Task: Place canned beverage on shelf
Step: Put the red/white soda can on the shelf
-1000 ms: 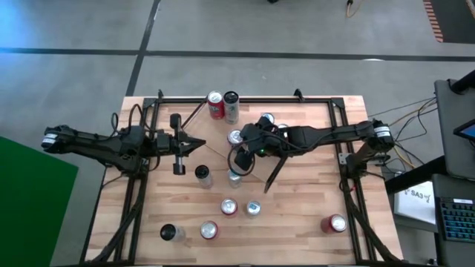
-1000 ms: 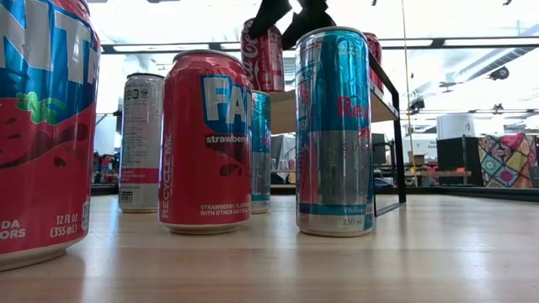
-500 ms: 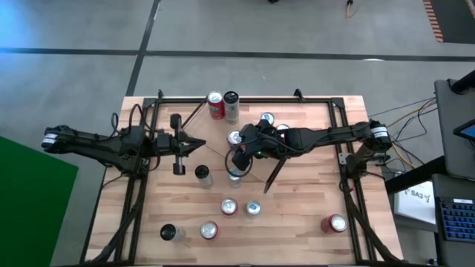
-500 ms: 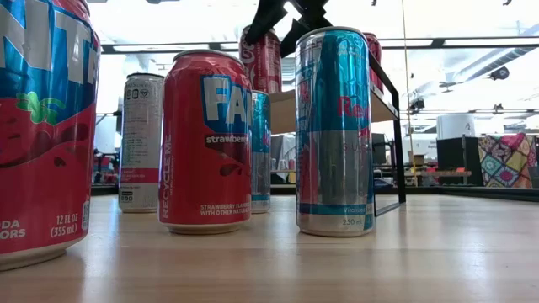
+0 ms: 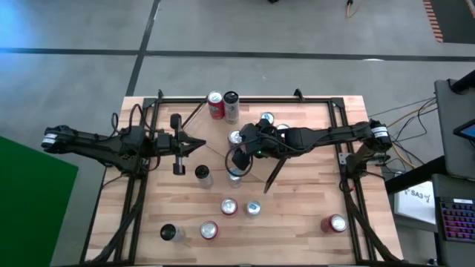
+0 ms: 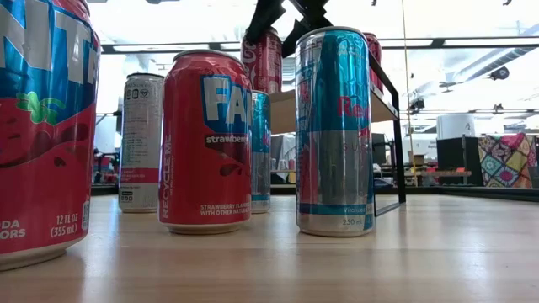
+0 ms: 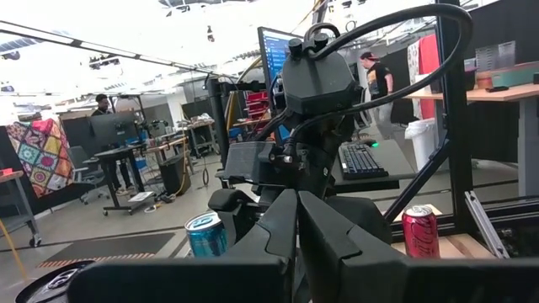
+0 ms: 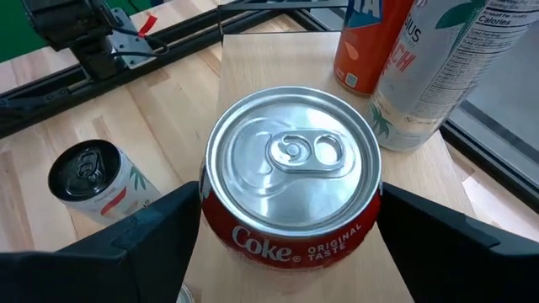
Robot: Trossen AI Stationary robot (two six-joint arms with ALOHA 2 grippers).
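Observation:
A red Coke can (image 8: 290,177) stands upright on its base on the light-wood shelf (image 8: 253,59), which lies mid-table (image 5: 223,124). My right gripper (image 8: 290,198) is open. Its two fingers stand on either side of the can's top (image 6: 263,38), coming slanting down from the table's right. An orange can (image 8: 370,42) and a white can (image 8: 446,67) stand at the shelf's far end. My left gripper (image 5: 200,144) waits shut over the table's left part, holding nothing.
Several cans stand on the tabletop, among them a black-topped one (image 8: 88,181) below the shelf, a pair (image 5: 241,208) toward the near edge and one (image 5: 335,222) at the near right. Another can (image 5: 266,119) stands by the right arm. Black frame rails (image 5: 245,99) edge the table.
My right gripper has opened and let go of the Coke can. In the low view the can has sunk slightly and now stands on the shelf, with the fingers spread wider beside its top.

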